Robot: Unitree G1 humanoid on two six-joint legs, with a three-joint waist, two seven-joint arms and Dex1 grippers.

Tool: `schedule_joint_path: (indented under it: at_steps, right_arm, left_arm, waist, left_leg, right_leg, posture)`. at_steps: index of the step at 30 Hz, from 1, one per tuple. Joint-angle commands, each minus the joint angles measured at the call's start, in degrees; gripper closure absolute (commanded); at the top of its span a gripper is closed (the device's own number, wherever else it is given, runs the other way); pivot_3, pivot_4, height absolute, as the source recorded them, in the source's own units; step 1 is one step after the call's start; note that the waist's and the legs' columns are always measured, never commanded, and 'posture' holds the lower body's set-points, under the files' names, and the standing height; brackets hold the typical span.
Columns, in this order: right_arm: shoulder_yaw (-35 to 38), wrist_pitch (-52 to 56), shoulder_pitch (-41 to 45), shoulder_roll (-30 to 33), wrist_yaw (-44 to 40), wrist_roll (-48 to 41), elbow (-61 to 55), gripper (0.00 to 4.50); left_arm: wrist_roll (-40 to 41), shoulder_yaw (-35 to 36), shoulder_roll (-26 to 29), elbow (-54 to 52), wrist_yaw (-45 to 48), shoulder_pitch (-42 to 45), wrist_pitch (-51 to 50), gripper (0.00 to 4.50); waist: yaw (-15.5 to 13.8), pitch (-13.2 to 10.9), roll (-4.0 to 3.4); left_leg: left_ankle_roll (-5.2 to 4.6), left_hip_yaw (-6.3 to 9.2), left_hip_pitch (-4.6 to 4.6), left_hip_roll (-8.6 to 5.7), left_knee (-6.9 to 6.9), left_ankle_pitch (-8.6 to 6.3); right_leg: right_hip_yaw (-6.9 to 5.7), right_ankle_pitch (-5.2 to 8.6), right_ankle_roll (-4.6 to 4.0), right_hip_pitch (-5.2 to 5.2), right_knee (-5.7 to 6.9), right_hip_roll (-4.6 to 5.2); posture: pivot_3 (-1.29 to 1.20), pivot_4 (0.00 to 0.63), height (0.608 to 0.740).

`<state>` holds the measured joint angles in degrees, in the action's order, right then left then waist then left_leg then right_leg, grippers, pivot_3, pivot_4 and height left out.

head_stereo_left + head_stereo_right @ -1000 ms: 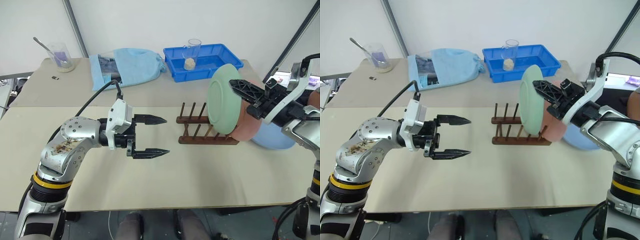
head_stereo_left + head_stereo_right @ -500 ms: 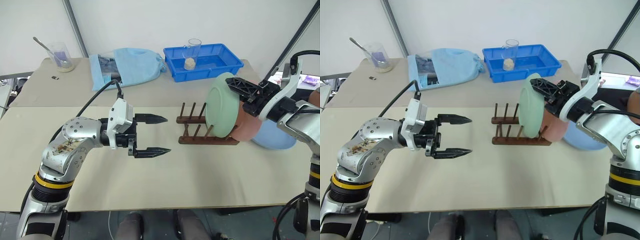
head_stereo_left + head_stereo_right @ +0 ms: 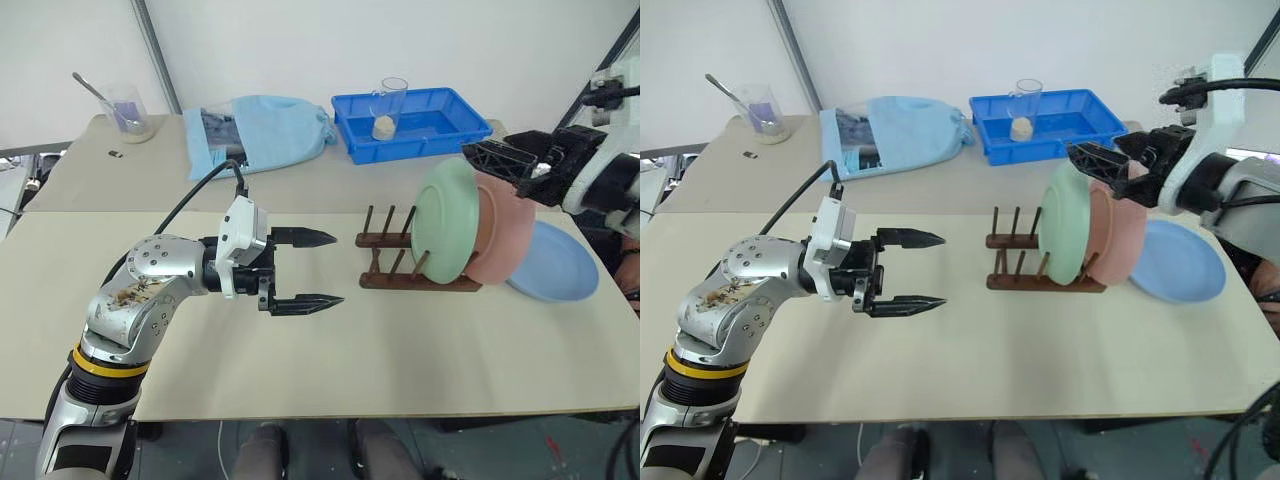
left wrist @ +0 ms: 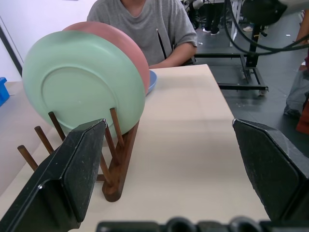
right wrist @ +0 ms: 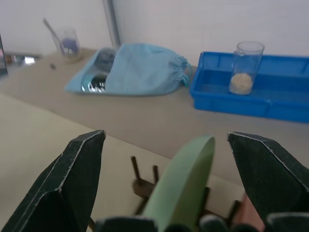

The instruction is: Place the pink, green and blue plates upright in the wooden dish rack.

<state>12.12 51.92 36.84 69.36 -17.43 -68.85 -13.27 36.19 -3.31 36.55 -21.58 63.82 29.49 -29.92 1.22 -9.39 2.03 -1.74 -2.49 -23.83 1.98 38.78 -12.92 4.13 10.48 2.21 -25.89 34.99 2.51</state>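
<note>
Mint green matte plastic plate (image 3: 445, 222) and salmon pink plastic plate (image 3: 503, 231) stand upright, touching, at the right end of our dark brown wooden peg rack (image 3: 400, 262). Our light blue plastic plate (image 3: 553, 264) lies flat on the table just beside them. It looks light, stiff and a little slippery; we would pinch its shallow rim. Our right gripper (image 3: 1113, 168) hangs wide open above the plates, holding nothing. Our left gripper (image 3: 322, 269) is wide open too, empty.
</note>
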Motion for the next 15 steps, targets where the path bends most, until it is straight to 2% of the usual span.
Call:
schedule_joint_path:
  at_steps: [1,4,9,12,15]
  right_arm:
    - [9.8,-3.7,-5.2,4.9,-13.0,6.9,-2.5,0.03]
    - [22.1,-1.3,-18.0,7.4,-24.6,13.1,-5.6,0.03]
    - [37.2,-0.4,-36.5,5.3,-37.9,24.1,-9.5,0.03]
    - [35.8,-9.3,-47.3,4.1,-41.9,36.7,-9.2,0.03]
    - [28.1,-20.6,-49.9,3.1,-39.6,46.6,-3.7,0.03]
  left_arm:
    - [2.1,0.5,1.0,-1.1,0.7,1.1,-1.9,0.0]
    - [3.6,0.1,1.5,-2.3,2.1,1.4,-3.3,0.0]
    - [2.7,-1.3,1.3,-3.1,2.9,1.6,-2.1,0.0]
    - [1.8,-2.6,1.7,-3.5,3.7,1.7,-1.8,0.0]
    - [1.9,-3.1,1.5,-4.0,3.4,1.6,-1.9,0.0]
  waist:
    - [-0.4,0.0,0.0]
    - [-0.9,0.0,0.0]
    - [-1.0,0.0,-0.01]
    - [-0.8,0.0,0.02]
    - [-0.1,0.0,0.02]
  left_leg:
    - [-0.01,0.0,0.0,0.0,-0.01,0.0]
    - [-0.01,0.03,-0.02,0.0,-0.01,-0.01]
    - [-0.01,-0.03,0.01,-0.02,0.15,-0.01]
    - [0.0,-0.04,0.24,0.0,0.21,0.0]
    - [0.03,-0.12,0.72,-0.02,0.23,-0.02]
  right_leg:
    - [-0.02,-0.01,0.04,0.0,0.0,-0.01]
    - [-0.05,-0.12,0.24,0.0,0.0,0.0]
    - [0.0,-0.15,0.34,0.07,0.04,0.0]
    - [-0.01,-0.01,0.08,0.31,0.03,-0.01]
    - [0.03,0.03,0.06,0.74,0.0,0.06]
  posture:
    - [0.0,0.15,0.74]
    - [0.0,0.15,0.74]
    - [0.0,0.15,0.74]
    - [0.0,0.15,0.74]
    - [0.0,0.15,0.74]
